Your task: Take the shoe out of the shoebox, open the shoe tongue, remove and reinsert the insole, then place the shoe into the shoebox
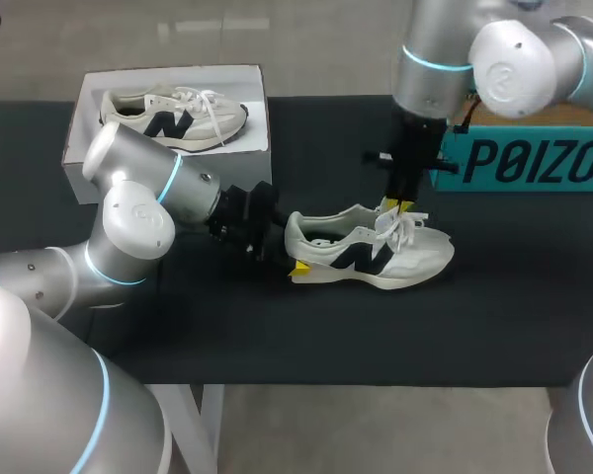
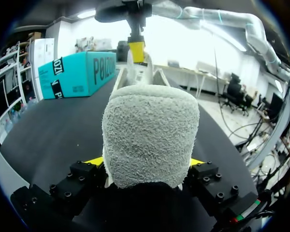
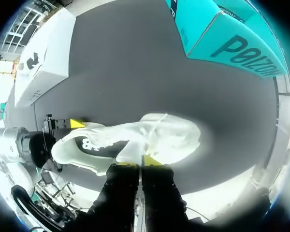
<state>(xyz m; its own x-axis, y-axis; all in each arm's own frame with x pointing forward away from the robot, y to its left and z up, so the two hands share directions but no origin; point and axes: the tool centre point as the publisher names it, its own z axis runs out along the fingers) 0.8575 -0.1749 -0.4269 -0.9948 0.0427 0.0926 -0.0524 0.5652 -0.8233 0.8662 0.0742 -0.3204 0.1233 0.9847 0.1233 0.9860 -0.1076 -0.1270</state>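
- The shoe (image 1: 371, 255) is out of the box. It stands on its sole in the middle of the table (image 1: 227, 336), with its toe toward the right arm's side.
- The left jaws are clamped on the heel (image 2: 150, 135), one finger on each side, and hold the shoe steady.
- The right jaws reach down from above onto the tongue (image 3: 133, 151). They are almost together and look clamped on it.
- So I think the step in hand is opening the tongue.
- I cannot see the insole well. I guess it is not out yet.
- Next, the right jaws need to pull the tongue up and toward the toe, gently, so the hole gets wide.
- The left jaws must hold tight, or the shoe may tip or slide.
- The laces (image 1: 403, 229) lie loose by the tongue and could get caught.
- The white box (image 1: 168, 74) stands at the far left of the table, well apart, with another shoe (image 1: 173, 117) in it.
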